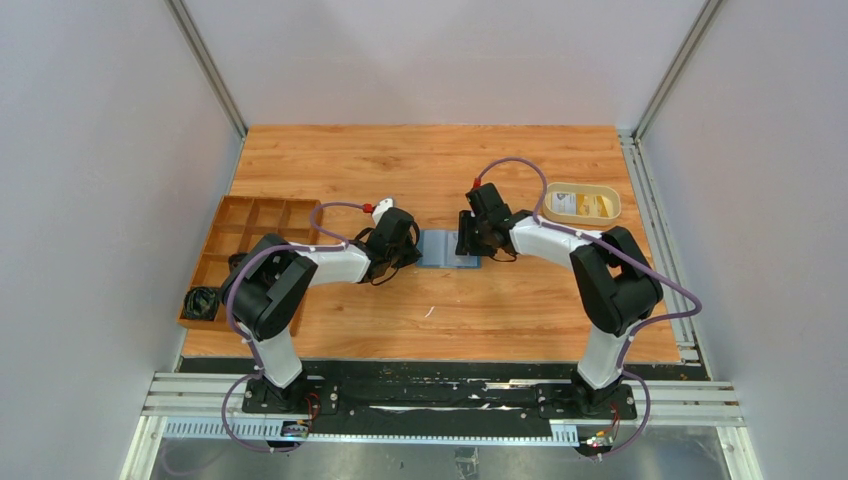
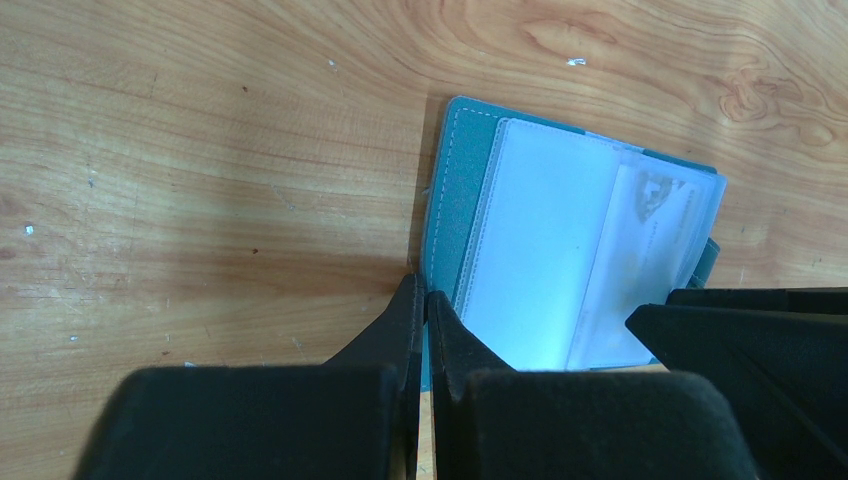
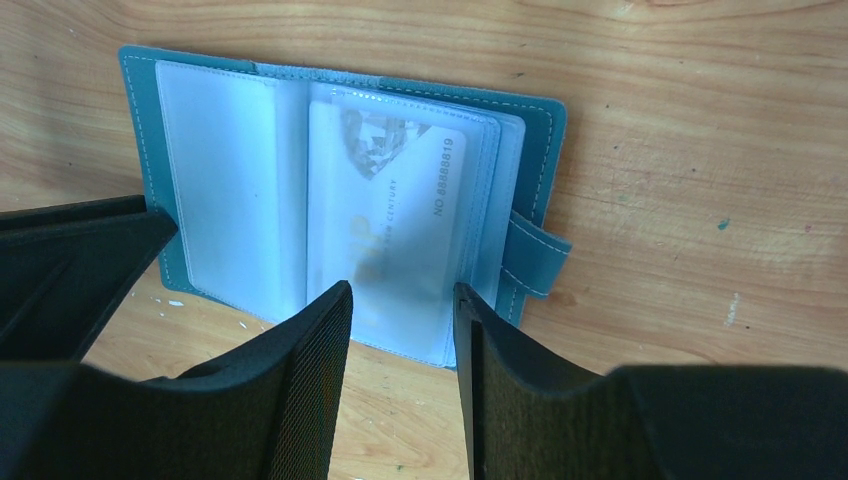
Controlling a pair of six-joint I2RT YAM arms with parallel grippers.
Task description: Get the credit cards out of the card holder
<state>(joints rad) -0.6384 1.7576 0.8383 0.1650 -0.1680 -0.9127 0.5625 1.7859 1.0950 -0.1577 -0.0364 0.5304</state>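
The blue card holder (image 1: 448, 250) lies open on the table between my two grippers. In the right wrist view the card holder (image 3: 540, 130) shows clear sleeves, and a whitish credit card (image 3: 390, 220) with printed numbers sits in the right sleeve. The same card shows faintly in the left wrist view (image 2: 650, 230). My left gripper (image 2: 425, 297) is shut on the left edge of the holder's cover (image 2: 460, 190). My right gripper (image 3: 400, 290) is open, its fingertips just over the near edge of the sleeve that holds the card. Whitish and yellow cards (image 1: 580, 205) lie in the oval dish.
A cream oval dish (image 1: 612, 192) stands at the back right, close to the right arm. A brown wooden compartment tray (image 1: 232, 248) stands at the left, with a black item (image 1: 203, 300) in its near corner. Grey walls enclose the table.
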